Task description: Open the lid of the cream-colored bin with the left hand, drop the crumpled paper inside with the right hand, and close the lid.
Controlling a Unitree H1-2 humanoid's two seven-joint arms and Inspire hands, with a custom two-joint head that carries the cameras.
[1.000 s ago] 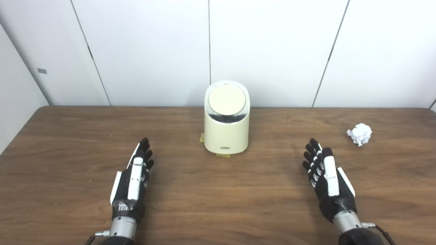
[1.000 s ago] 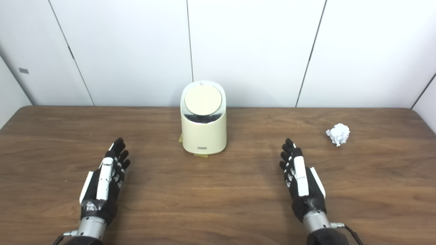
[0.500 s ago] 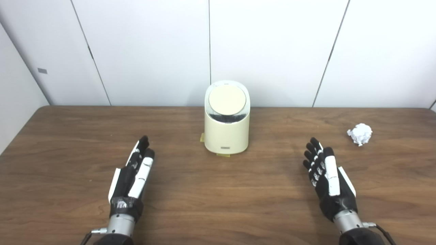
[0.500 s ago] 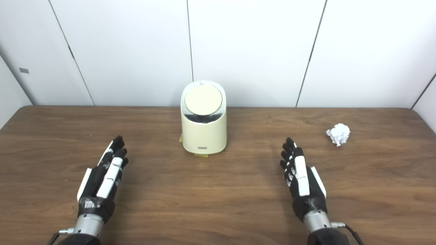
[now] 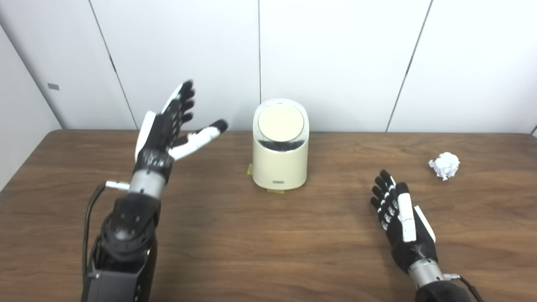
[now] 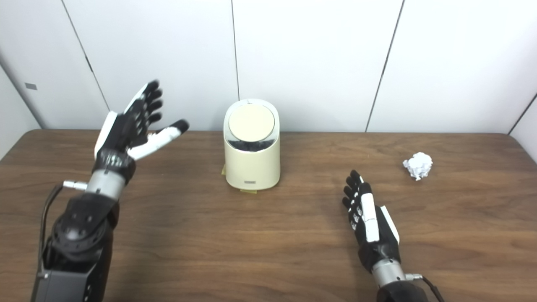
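The cream-colored bin [image 5: 280,161] stands at the middle back of the wooden table, its round lid [image 5: 280,122] down and tilted toward me. A white ball of crumpled paper [image 5: 444,165] lies on the table at the far right. My left hand [image 5: 168,126] is raised in the air left of the bin, open, with fingers spread and thumb pointing toward the bin. It is apart from the bin. My right hand [image 5: 400,218] is held open and upright on its edge above the table's front right, well short of the paper.
The wooden table [image 5: 235,235] runs across the whole view. White wall panels [image 5: 335,50] stand close behind the bin. Small yellow tape pieces [image 5: 275,191] show under the bin's base.
My left hand has risen up and forward to bin-lid height, thumb spreading out. The right hand has barely moved. Bin and paper are unchanged.
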